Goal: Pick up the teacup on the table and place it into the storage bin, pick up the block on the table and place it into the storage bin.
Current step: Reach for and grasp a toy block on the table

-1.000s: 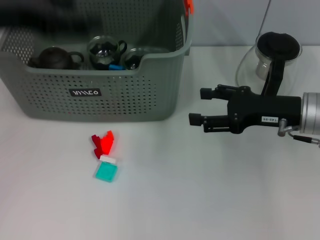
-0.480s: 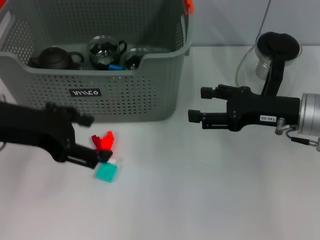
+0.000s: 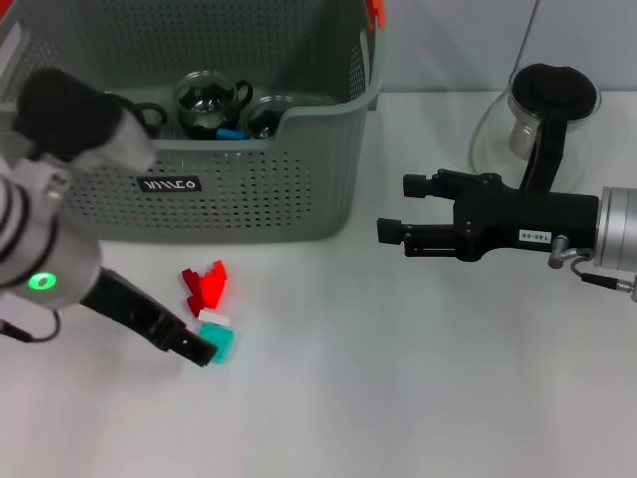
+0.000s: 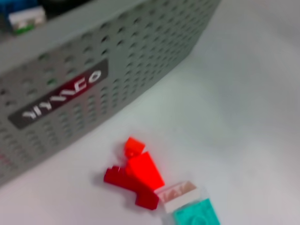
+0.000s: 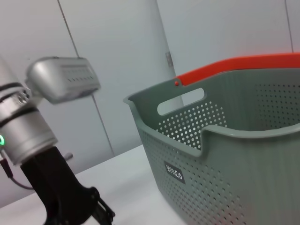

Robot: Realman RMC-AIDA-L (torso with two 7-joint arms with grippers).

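The left hand (image 3: 199, 349) sits low on the counter (image 3: 398, 378) at the lower left of the head view, its dark tip touching the teal block (image 3: 219, 342); its fingers are apart. Just above the teal block lie a small white piece (image 3: 213, 319) and the red blocks (image 3: 206, 284), close in front of the storage bin (image 3: 249, 179), which fills the upper left. Inside the bin are a glass teacup (image 3: 209, 100) and other dark tea ware. The right hand (image 3: 393, 209) hovers at centre right, fingers apart and holding nothing, pointing toward the bin. Behind it, at upper right, stands a glass pitcher (image 3: 542, 115) with a black lid.
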